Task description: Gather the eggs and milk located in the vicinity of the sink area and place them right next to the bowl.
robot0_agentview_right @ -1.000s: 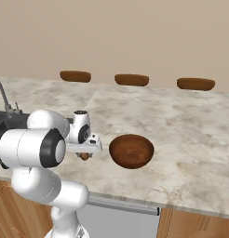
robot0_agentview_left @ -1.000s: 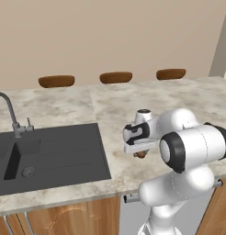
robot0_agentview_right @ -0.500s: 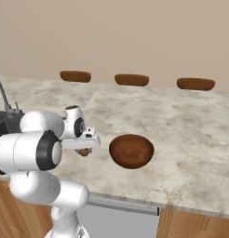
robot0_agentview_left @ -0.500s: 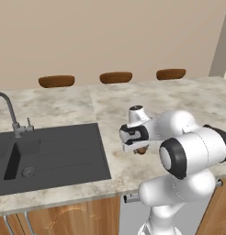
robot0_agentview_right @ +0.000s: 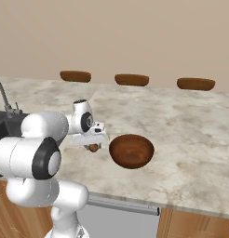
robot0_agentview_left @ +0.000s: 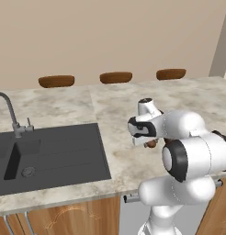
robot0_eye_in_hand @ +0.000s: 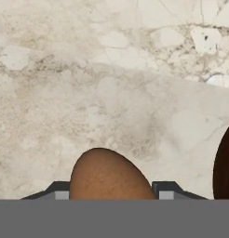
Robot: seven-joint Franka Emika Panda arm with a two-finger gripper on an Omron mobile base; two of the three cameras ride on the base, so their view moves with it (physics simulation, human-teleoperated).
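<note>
1. Hand view: the gripper (robot0_eye_in_hand: 109, 193) is closed on a brown egg (robot0_eye_in_hand: 107, 174), whose rounded end sticks out between the two dark finger tips above the marbled counter (robot0_eye_in_hand: 111, 83). The dark curved edge of the bowl (robot0_eye_in_hand: 225, 162) shows at the right margin.
2. Right base view: the gripper (robot0_agentview_right: 91, 145) hangs low over the counter (robot0_agentview_right: 191, 139) with the egg (robot0_agentview_right: 93, 148) under it, just beside the left rim of the wooden bowl (robot0_agentview_right: 131, 151). Whether the egg touches the counter cannot be told.
3. Left base view: the gripper (robot0_agentview_left: 144, 137) and egg (robot0_agentview_left: 151, 144) sit beside the arm's white body, well apart from the sink (robot0_agentview_left: 50, 151) and its faucet (robot0_agentview_left: 9, 112).
4. Change over the last second: the hand has shifted slightly toward the bowl and risen a little, while the egg has stayed close to the bowl's left side. The jaws have kept their grip throughout.
5. Meaning for the task: this egg is not yet over the bowl, so carrying it there is probably the step in hand.
6. Caution: an egg can roll once freed, so a low, gentle release is advisable.
7. Background: three brown stool seats (robot0_agentview_right: 131, 80) line the far edge of the counter.
</note>
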